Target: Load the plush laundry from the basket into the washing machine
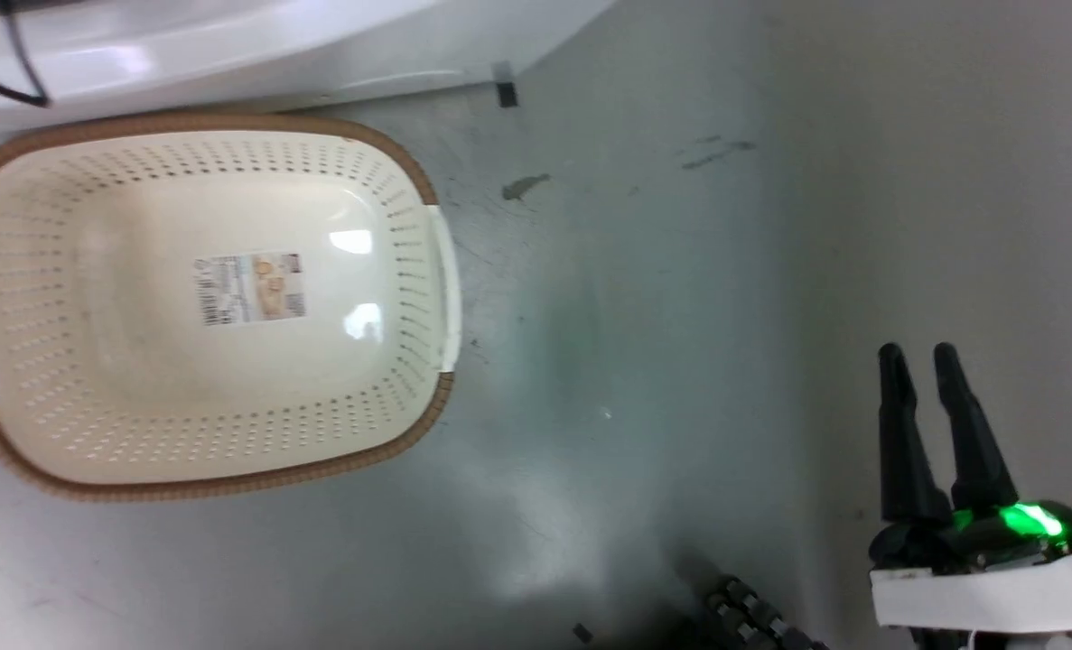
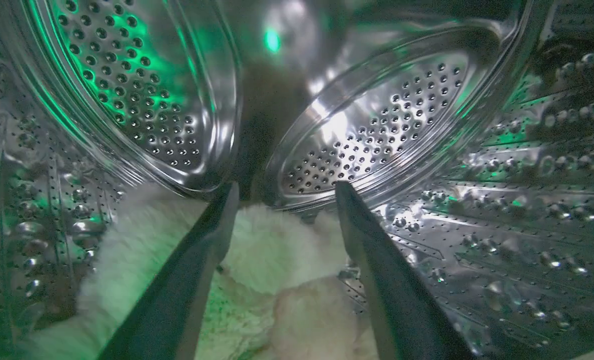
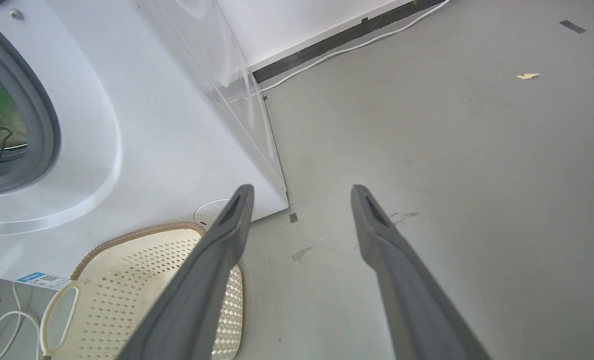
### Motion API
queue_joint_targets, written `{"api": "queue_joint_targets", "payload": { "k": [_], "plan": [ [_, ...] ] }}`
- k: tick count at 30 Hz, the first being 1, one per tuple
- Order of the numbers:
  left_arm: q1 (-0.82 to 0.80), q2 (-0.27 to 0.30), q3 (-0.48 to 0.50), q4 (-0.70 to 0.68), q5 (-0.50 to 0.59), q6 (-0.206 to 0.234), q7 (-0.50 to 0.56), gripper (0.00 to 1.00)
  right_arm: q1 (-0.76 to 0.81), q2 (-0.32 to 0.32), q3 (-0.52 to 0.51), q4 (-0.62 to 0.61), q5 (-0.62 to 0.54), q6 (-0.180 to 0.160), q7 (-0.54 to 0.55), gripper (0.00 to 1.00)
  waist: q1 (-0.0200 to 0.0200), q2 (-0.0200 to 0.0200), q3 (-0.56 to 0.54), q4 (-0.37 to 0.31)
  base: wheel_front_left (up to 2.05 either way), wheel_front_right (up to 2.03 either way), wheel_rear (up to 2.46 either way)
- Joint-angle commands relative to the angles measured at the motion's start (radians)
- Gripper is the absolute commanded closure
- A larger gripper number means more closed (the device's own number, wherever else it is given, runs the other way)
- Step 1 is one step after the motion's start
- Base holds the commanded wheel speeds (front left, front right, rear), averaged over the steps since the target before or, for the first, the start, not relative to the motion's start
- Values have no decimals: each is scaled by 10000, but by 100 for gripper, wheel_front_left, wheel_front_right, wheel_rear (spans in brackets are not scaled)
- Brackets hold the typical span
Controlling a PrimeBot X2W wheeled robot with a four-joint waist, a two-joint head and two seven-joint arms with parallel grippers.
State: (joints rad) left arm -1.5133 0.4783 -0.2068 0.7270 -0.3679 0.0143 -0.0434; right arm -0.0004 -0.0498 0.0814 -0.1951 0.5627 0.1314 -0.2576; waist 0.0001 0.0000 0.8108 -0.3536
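Left claw (image 2: 286, 186) is inside the washing machine (image 3: 166, 125), its two dark fingers spread wide and pinching nothing. The perforated steel drum (image 2: 502, 240) curves close around it on both sides and ahead. The plush laundry (image 2: 276, 250) lies in the bottom of the drum, below and between the fingers. Its cream fur reaches up past the left finger, and I cannot tell whether either finger touches it. The right claw (image 1: 918, 350) hangs over bare grey floor (image 1: 680, 271), well apart from the basket (image 1: 228, 122). Its fingers are parted too, with nothing between them. The basket stands on the floor just in front of the machine's white front, its brown rim close to the panel and its label sticker (image 1: 249, 289) uncovered on the inner bottom. From the right wrist, the grey door gasket (image 3: 41, 115) shows at the left edge, and the machine's corner ends near the left fingertip. Open floor stretches away to the right of that corner.
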Motion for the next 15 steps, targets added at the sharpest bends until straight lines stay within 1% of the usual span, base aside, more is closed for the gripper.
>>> {"api": "queue_joint_targets", "payload": {
  "k": [1, 6, 10, 15],
  "plan": [
    [171, -132, 9, 0, -131, -72, -133, 0, -217, -4, -80, 55, -45, -7, -42, 0, -1, 0, -187, 227, 0, 0, 0],
    [818, -668, -105, 36, -418, -335, -671, 0, -538, -4, -391, 255, -260, -7, -42, 0, -1, 0, -728, 790, 0, 0, 0],
    [1500, -1182, -151, 110, -691, -441, -1116, 0, -704, -4, -564, 508, -408, -7, -42, 0, -1, 0, -1334, 1265, 0, 0, 0],
    [2523, -1649, -190, 186, -977, -543, -1558, 0, -833, -4, -595, 941, -664, -7, -42, 0, -1, 0, -2285, 1743, 0, 0, 0]
  ]
}}
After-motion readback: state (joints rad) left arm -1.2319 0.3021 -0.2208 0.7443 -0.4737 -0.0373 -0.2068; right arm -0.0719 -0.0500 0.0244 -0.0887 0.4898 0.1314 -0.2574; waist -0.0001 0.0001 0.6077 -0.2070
